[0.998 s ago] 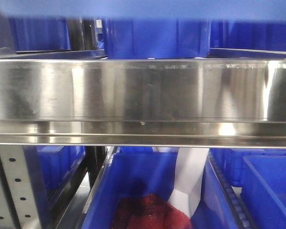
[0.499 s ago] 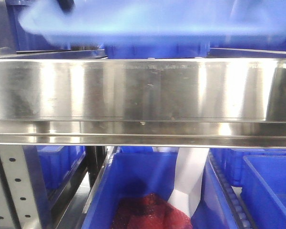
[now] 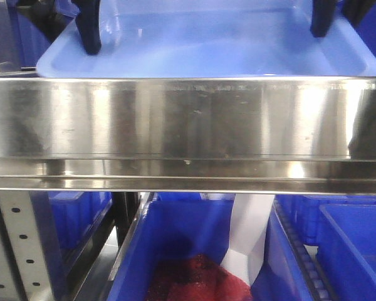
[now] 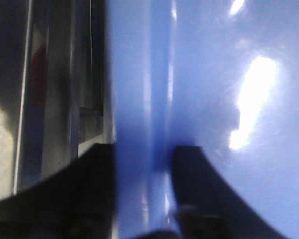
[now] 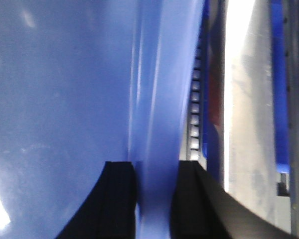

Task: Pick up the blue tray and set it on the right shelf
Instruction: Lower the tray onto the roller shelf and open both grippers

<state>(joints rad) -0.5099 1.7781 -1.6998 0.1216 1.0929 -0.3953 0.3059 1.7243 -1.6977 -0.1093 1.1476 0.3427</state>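
Note:
The blue tray (image 3: pixel 200 44) lies level just behind the top of the right shelf's shiny steel front lip (image 3: pixel 188 119); whether it touches the shelf is hidden. My left gripper (image 4: pixel 144 152) is shut on the tray's left rim (image 4: pixel 139 99), with one dark finger (image 3: pixel 89 28) showing in the front view. My right gripper (image 5: pixel 154 167) is shut on the tray's right rim (image 5: pixel 157 99), and its dark finger (image 3: pixel 321 19) shows at the tray's far right corner. The tray's glossy floor (image 5: pixel 55 99) holds nothing.
Under the shelf stands a deep blue bin (image 3: pixel 175 232) with red mesh (image 3: pixel 194 279) and a white sheet (image 3: pixel 247 232) in it. More blue bins (image 3: pixel 354 244) stand to the right. A perforated grey upright (image 3: pixel 15 251) rises at lower left.
The tray has come down from the top of the front view to the level of the shelf lip. Both grippers' fingers have come into sight with it.

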